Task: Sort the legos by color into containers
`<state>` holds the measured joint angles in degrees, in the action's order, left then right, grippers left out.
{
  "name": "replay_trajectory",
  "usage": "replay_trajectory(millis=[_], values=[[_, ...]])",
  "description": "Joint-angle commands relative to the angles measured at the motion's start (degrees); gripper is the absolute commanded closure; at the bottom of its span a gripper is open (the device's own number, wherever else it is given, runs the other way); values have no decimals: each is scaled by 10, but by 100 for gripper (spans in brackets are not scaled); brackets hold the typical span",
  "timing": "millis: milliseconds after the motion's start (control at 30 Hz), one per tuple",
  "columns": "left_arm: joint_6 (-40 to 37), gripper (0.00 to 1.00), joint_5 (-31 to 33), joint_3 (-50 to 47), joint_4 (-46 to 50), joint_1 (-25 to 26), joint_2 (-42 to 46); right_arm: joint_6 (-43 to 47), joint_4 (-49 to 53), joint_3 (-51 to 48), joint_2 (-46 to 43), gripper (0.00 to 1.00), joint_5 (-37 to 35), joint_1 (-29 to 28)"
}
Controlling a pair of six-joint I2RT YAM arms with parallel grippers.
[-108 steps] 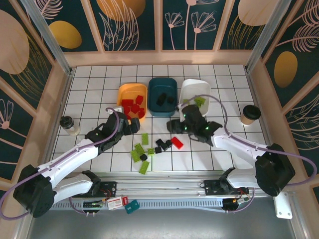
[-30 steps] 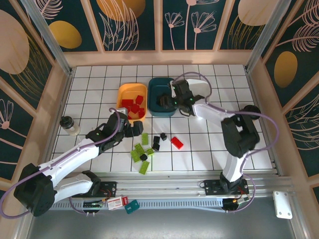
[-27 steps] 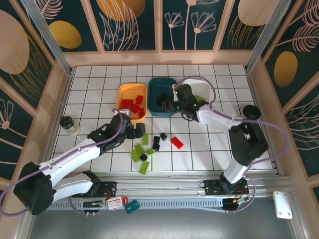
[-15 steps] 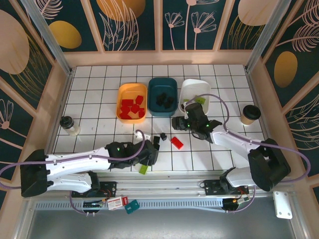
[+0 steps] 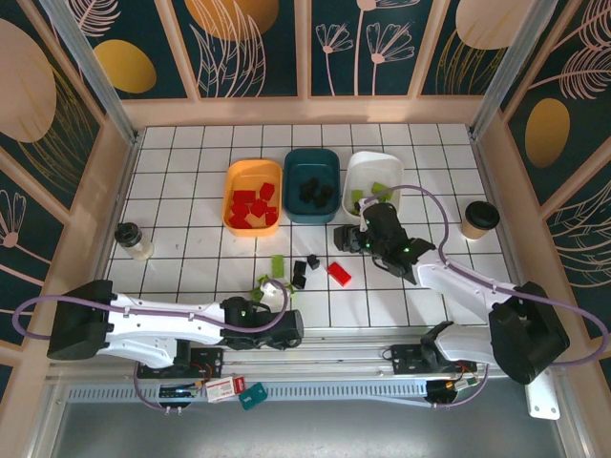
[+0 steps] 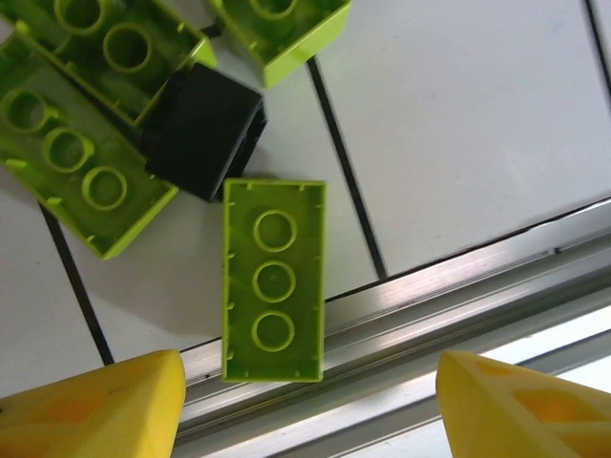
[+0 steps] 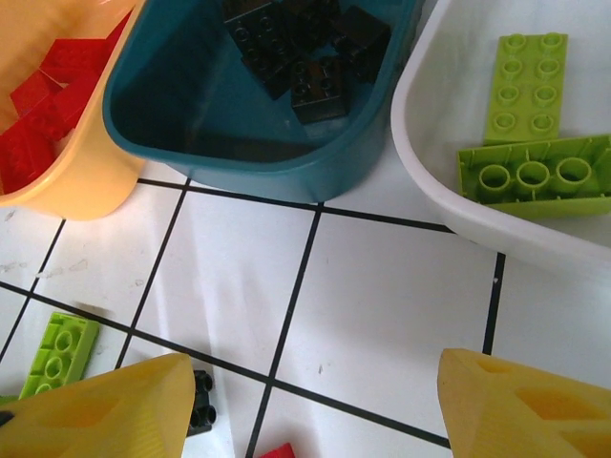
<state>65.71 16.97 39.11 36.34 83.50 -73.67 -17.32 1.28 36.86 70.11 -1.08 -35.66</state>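
Observation:
Three containers stand in a row at the back: an orange tub [image 5: 239,181] with red legos [image 5: 253,205], a teal tub [image 5: 296,176] with black legos [image 7: 305,52], and a white tub [image 5: 382,167] with lime green legos [image 7: 530,176]. Loose legos lie mid-table: a red one [image 5: 339,274], black ones [image 5: 300,273] and a green one [image 5: 278,264]. My left gripper [image 5: 280,320] hangs low at the table's front edge, open, over an upside-down lime green brick [image 6: 274,281] whose near end lies between the fingertips [image 6: 105,405]. A black brick [image 6: 205,129] touches its far end. My right gripper [image 7: 310,410] is open over bare tiles in front of the teal and white tubs.
A metal rail [image 6: 458,296] runs along the table's front edge, right under the left fingers. More green bricks [image 6: 81,167] crowd the black one. A dark-lidded paper cup [image 5: 477,219] stands at the right and a small cup [image 5: 134,240] at the left. Wooden walls enclose the table.
The left arm swung from beside the orange tub down to the front edge, and its jaws narrowed. The right gripper pulled back from the teal tub to the tiles in front of it.

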Motion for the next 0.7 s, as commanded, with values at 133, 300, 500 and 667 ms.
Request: replay_trajectory(millis=[133,300,500,667], values=[[6,33,-26,-40,-37,-38,-14,-3,-21,-10,-29,31,-4,6],[-53,37,-14,-2,-48,-60,-58,-3,-19,-7,-42,31,-1,7],[-86,44,-25,9,-62,-70,-114,-6,-13,-11,-62,30,-5,12],[-93,60,-26,12,-66,-72,-112,-7,-13,-12,-66,30,-9,16]])
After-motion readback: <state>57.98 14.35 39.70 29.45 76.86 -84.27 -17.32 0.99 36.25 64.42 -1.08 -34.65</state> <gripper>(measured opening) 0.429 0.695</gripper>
